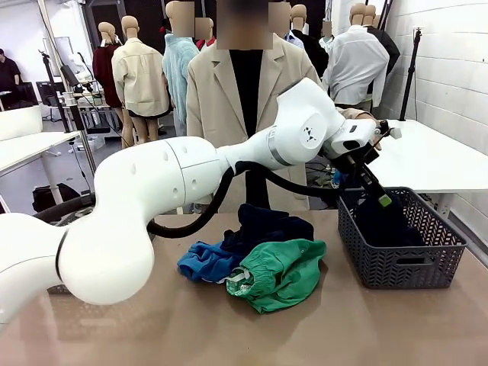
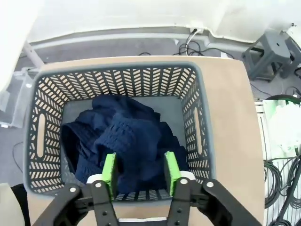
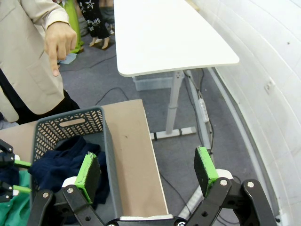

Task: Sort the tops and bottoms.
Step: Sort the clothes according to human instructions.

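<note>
My left gripper (image 2: 140, 173) hangs open over the grey mesh basket (image 2: 117, 70), its green pads (image 2: 109, 170) apart just above a crumpled dark navy garment (image 2: 127, 136) lying inside. In the front view the left arm reaches across to that basket (image 1: 404, 267) at the table's right, the gripper (image 1: 379, 197) above its rim. In the middle of the table lies a pile: the bright blue top (image 1: 203, 261), the emerald green bottoms (image 1: 282, 274) with a white drawstring, and another dark navy garment (image 1: 267, 223) behind them. My right gripper (image 3: 146, 173) is open and holds nothing, above the table's right edge beside the basket (image 3: 70, 123).
A person in a beige coat (image 1: 217, 91) stands at the far side, one hand (image 3: 60, 42) pointing downward. A white table (image 3: 164, 37) stands beyond the right edge. Bare brown tabletop (image 1: 320, 335) lies in front of the pile.
</note>
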`<action>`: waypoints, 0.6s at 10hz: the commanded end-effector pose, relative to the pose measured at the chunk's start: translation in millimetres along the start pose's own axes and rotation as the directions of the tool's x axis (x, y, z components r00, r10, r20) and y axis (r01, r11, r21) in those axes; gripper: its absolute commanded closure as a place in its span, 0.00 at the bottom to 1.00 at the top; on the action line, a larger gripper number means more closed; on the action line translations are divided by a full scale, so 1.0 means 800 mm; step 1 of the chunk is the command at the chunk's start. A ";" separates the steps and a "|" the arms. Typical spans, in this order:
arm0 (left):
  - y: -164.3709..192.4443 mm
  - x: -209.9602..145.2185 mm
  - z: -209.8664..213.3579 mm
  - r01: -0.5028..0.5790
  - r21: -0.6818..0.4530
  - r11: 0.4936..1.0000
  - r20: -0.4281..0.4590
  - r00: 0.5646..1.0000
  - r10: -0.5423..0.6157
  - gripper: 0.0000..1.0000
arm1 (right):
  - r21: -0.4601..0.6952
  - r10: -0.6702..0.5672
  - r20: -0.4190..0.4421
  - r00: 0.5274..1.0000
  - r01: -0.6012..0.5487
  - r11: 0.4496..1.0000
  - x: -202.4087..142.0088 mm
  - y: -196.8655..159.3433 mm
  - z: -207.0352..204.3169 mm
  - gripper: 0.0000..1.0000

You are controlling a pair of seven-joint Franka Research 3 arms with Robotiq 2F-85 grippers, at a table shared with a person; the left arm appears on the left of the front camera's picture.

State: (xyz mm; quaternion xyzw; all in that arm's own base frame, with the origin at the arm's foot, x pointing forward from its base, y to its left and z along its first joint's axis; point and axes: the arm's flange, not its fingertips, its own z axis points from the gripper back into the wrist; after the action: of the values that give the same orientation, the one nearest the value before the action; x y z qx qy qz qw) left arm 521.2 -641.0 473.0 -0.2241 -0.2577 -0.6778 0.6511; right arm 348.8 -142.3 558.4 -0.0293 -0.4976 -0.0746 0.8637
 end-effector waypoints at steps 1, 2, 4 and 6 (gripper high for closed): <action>0.011 0.029 0.020 0.016 0.045 0.999 -0.022 1.000 -0.015 0.04 | 0.002 -0.004 -0.009 1.000 0.004 1.000 -0.002 -0.001 -0.001 0.00; -0.005 0.024 0.036 0.014 0.027 1.000 -0.019 1.000 -0.013 0.04 | 0.002 -0.004 -0.009 1.000 0.004 1.000 -0.002 -0.001 -0.001 0.00; -0.025 0.001 0.070 -0.027 0.073 0.997 -0.095 0.995 0.034 0.04 | 0.002 -0.004 -0.009 1.000 0.004 1.000 -0.002 -0.001 -0.001 0.00; -0.052 -0.031 0.110 -0.098 0.101 0.990 -0.258 0.959 0.121 0.04 | 0.002 -0.004 -0.009 1.000 0.004 1.000 -0.002 -0.001 -0.001 0.00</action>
State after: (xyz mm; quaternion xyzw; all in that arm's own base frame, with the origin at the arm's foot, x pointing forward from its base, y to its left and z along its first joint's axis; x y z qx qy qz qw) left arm 520.0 -609.7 531.6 -0.1564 -0.2272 -0.6663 0.6928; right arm 348.8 -142.4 558.3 -0.0292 -0.4976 -0.0747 0.8637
